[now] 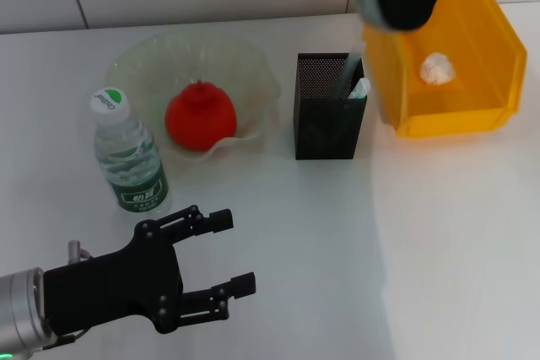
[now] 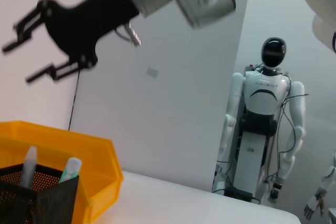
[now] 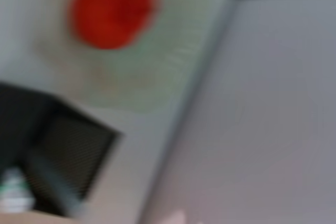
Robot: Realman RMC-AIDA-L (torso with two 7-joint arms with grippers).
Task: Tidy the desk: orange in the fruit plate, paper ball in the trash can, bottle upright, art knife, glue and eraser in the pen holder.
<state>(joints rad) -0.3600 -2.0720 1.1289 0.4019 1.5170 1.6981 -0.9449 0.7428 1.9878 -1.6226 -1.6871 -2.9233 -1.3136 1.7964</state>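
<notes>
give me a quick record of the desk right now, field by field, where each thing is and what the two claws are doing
orange: in the fruit plate
bottle: upright, beside the plate
paper ball: inside the trash can
pen holder: between plate and trash can, two items sticking out
eraser: not visible
left claw: open, empty, low near the bottle
right claw: open, empty, raised above the trash can
</notes>
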